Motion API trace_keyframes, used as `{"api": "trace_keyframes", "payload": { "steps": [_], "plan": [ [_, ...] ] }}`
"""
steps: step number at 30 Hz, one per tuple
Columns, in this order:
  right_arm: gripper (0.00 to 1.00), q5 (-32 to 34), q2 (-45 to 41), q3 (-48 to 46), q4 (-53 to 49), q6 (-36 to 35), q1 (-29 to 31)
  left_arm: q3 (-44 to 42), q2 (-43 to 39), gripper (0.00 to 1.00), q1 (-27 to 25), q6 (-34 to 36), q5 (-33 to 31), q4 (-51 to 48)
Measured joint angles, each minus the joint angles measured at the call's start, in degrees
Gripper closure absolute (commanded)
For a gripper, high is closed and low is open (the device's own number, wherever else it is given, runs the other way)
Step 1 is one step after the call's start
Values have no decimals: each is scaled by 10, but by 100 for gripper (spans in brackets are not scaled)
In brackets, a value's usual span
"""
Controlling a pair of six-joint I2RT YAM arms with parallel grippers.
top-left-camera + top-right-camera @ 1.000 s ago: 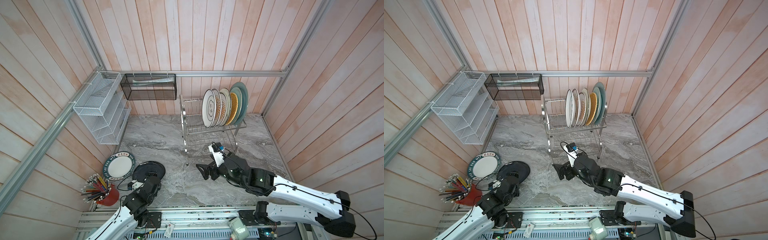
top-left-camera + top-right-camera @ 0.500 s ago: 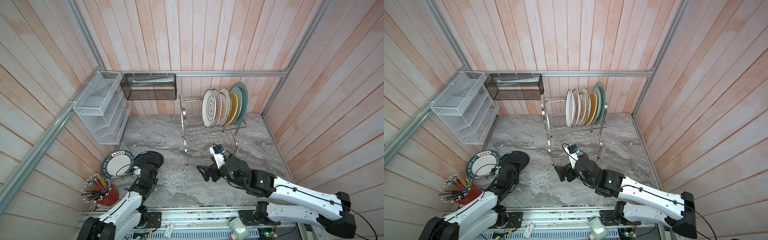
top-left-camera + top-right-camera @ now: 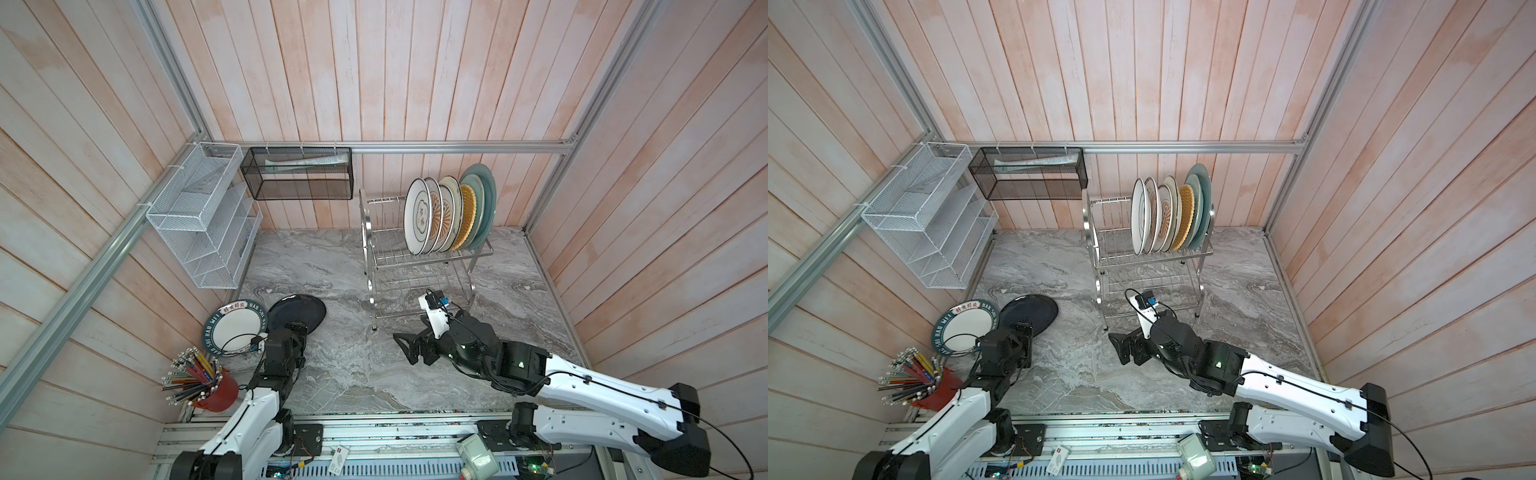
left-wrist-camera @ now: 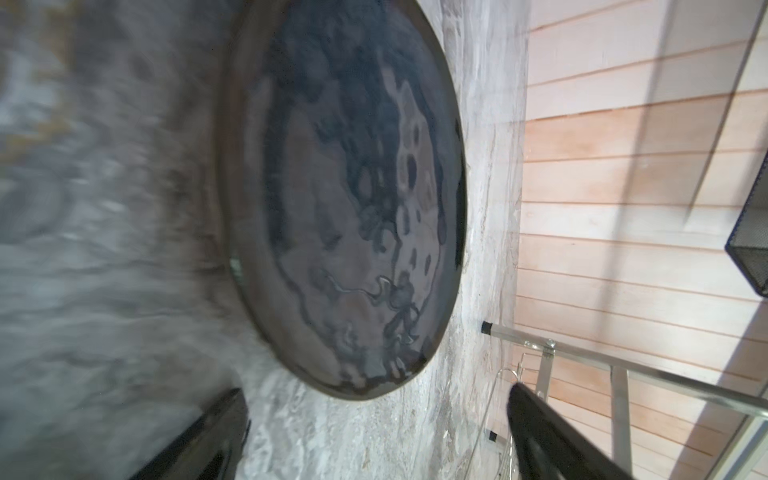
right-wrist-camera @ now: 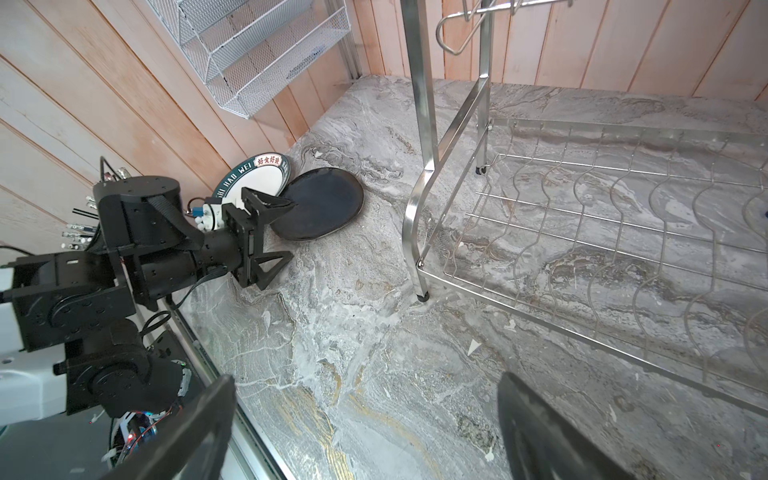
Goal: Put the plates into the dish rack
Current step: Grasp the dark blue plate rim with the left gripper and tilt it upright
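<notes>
The dish rack [image 3: 368,232] [image 3: 1096,249] stands at the back with several plates [image 3: 419,218] [image 3: 1140,220] upright in its upper tier. Its lower tier [image 5: 623,199] is bare. At the front left a black plate [image 3: 297,311] [image 3: 1030,309] [image 4: 345,199] [image 5: 320,203] lies on the marble, its edge overlapping a dark-rimmed lettered plate [image 3: 232,328] [image 3: 963,324] [image 5: 253,174] by the wall. My left gripper [image 3: 297,332] [image 3: 1021,328] [image 4: 374,415] [image 5: 291,228] is open, its fingertips level with the black plate's near rim. My right gripper [image 3: 409,349] [image 3: 1121,349] [image 5: 365,428] is open over bare marble near the rack's front left leg.
A red cup of pencils [image 3: 208,380] [image 3: 921,382] stands at the front left corner. A white mesh organiser [image 3: 199,220] [image 5: 257,54] hangs on the left wall and a black mesh basket [image 3: 297,174] on the back wall. Wooden walls close in three sides.
My left gripper has advanced toward the back, and the black plate now lies farther back than a second ago. The lettered plate and my right arm have hardly moved.
</notes>
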Motion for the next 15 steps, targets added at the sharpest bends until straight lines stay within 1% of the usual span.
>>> {"api": "trace_keyframes", "payload": {
  "steps": [3,5,8,12,15],
  "plan": [
    [2,-4,5,0,4,0,0,-25,-42,12,49,-12,26,-9],
    [2,-7,8,0,7,0,0,-27,-39,15,77,-15,45,-3],
    [2,-10,9,0,11,0,0,-26,0,17,103,-19,74,30],
    [2,-13,9,-1,16,0,0,-16,75,22,111,-22,102,92],
    [2,-13,9,-5,19,0,0,-8,111,23,112,-23,116,119]
  ]
}}
